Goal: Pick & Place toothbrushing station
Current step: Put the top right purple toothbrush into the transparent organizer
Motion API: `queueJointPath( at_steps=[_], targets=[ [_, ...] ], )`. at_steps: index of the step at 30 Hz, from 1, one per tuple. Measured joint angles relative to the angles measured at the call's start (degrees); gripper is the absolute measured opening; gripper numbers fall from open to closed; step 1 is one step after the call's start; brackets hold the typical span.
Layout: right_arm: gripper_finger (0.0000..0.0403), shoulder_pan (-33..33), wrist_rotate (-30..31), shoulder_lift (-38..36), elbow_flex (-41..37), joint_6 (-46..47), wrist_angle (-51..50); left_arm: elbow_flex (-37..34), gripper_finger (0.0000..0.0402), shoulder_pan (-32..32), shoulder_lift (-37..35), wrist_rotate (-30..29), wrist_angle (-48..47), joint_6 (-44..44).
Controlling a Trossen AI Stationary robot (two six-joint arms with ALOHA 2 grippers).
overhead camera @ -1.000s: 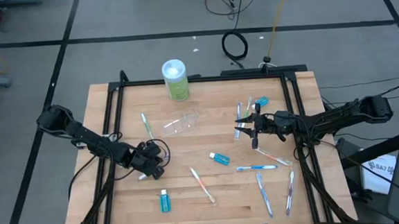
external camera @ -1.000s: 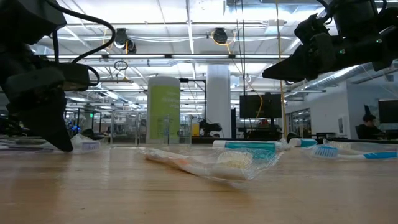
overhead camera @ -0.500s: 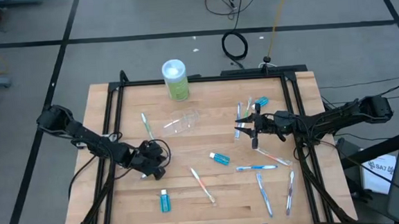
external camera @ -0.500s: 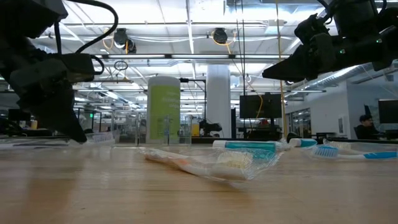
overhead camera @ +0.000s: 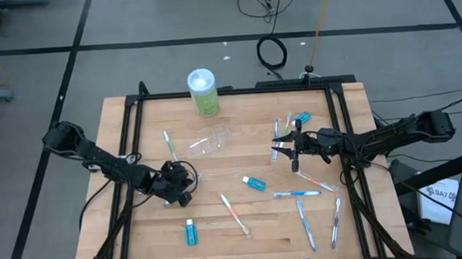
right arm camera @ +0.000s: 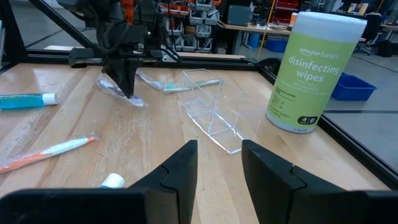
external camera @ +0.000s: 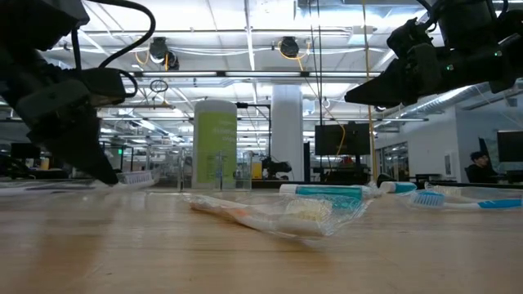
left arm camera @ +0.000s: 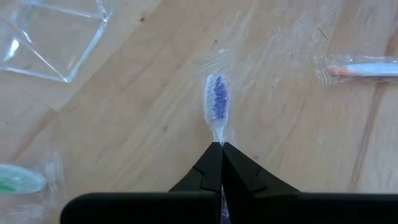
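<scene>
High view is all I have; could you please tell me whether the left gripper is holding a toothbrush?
Observer: Yes. In the left wrist view the left gripper is shut on a wrapped toothbrush, its blue bristles sticking out past the fingertips.
Operator: Thank you. Is the clear cup upright?
Observer: Yes. The right wrist view shows it standing upright on the table.
Operator: And the right gripper?
Observer: Its own view shows the fingers apart with nothing between them.
</scene>
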Motion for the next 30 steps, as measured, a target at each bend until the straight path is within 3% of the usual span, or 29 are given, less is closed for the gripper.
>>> queueJointPath(
  at_steps=[9,17,30],
  targets=[
    [0.0116,-0.01,-0.02,0.0,0.0,0.0,0.0,0.02,0.0002,0.0,-0.04,-2.8,0.84,0.15],
    [0.0116,-0.01,-0.01,0.0,0.0,0.0,0.0,0.07,0.0002,0.0,-0.04,-5.5,7.62,5.57],
    [0.0116,-0.01,-0.01,0.0,0.0,0.0,0.0,0.07,0.0002,0.0,-2.13,-14.38,15.53,11.64]
  ],
)
